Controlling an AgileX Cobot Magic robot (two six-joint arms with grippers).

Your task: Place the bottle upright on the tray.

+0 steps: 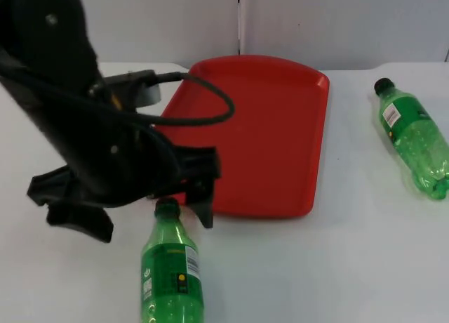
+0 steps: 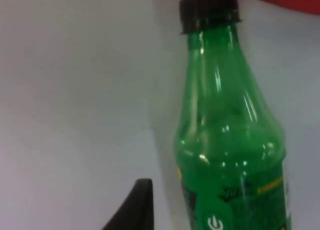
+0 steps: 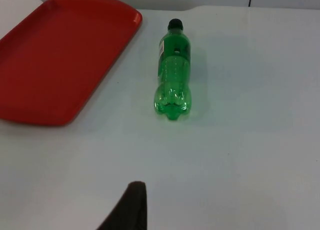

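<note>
The near bottle (image 1: pixel 172 274) lies on its side on the white table (image 1: pixel 316 267), its long axis running from the black cap (image 1: pixel 167 207) at 12 o'clock to the base at 6 o'clock, the cap almost at the near edge of the red tray (image 1: pixel 270 137). The left gripper (image 1: pixel 133 211) hovers over the cap end, fingers spread wide and holding nothing; from their midpoint the bottle body trails away toward 6 o'clock, so I judge the grip should come down across the neck or shoulder, square to that axis. The left arm is plainly the nearer one. A second bottle (image 1: pixel 414 137) lies well apart at 3 o'clock of the tray, cap toward 11 o'clock; the right wrist view looks at it from a distance, and the right gripper is open. That arm waits. Both bottles are smooth, glossy green plastic with printed labels, round and likely to roll; the tray is shallow, smooth, round-cornered.
</note>
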